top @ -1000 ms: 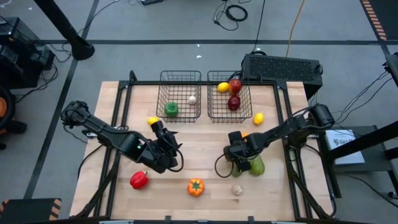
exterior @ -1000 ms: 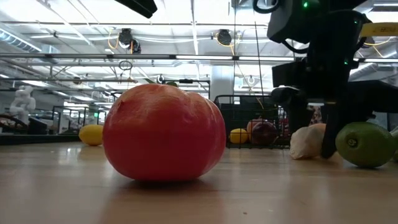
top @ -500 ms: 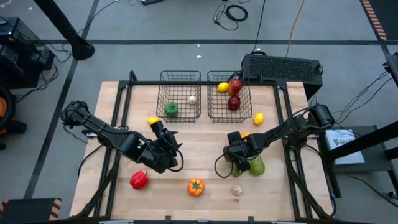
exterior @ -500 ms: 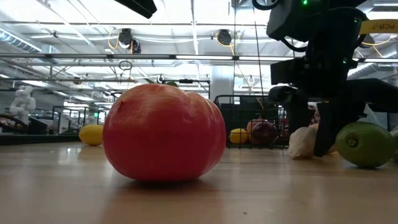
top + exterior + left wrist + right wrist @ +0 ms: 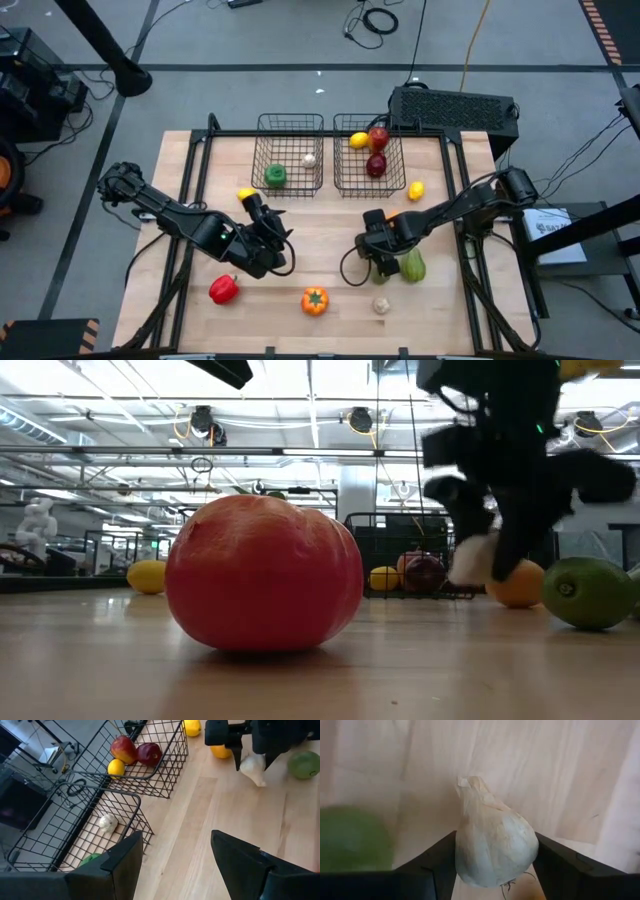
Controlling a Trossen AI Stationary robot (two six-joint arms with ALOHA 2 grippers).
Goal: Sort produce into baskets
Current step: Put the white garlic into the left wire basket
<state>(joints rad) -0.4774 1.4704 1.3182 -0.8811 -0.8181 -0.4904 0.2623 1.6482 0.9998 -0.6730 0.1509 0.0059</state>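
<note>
Standing at the table's near edge: a red pepper (image 5: 224, 290), an orange pepper (image 5: 314, 300) and a whitish bulb (image 5: 381, 305) sit in a rough row along the front of the wooden table (image 5: 330, 230). Low view is mostly filled by a big red-orange fruit (image 5: 263, 572) close to the lens.

Next row back, right gripper (image 5: 375, 258) is clamped on a garlic bulb (image 5: 495, 851); both fingers (image 5: 432, 865) press its sides. In the low view the bulb (image 5: 476, 560) hangs clear of the wood, so it's lifted. Just beside it on the table: a green fruit (image 5: 411, 266), and an orange (image 5: 519, 584) partly hidden behind the arm.

Left gripper (image 5: 262, 222) hovers over bare wood left of centre, fingers (image 5: 125, 865) spread apart, holding nothing. A lemon (image 5: 246, 195) lies on the table just behind it, near the left basket's front corner.

Further back, another lemon (image 5: 416, 190) sits on the table just off the right basket's right side.

Far row: two wire baskets side by side. Left basket (image 5: 290, 125) holds a green piece (image 5: 275, 176) and a small whitish bulb (image 5: 309, 159). Right basket (image 5: 345, 125) holds a yellow lemon (image 5: 359, 141) and two red apples (image 5: 378, 137), one darker (image 5: 376, 165).

Behind the right basket, off the table's far edge, a black box (image 5: 455, 108).
</note>
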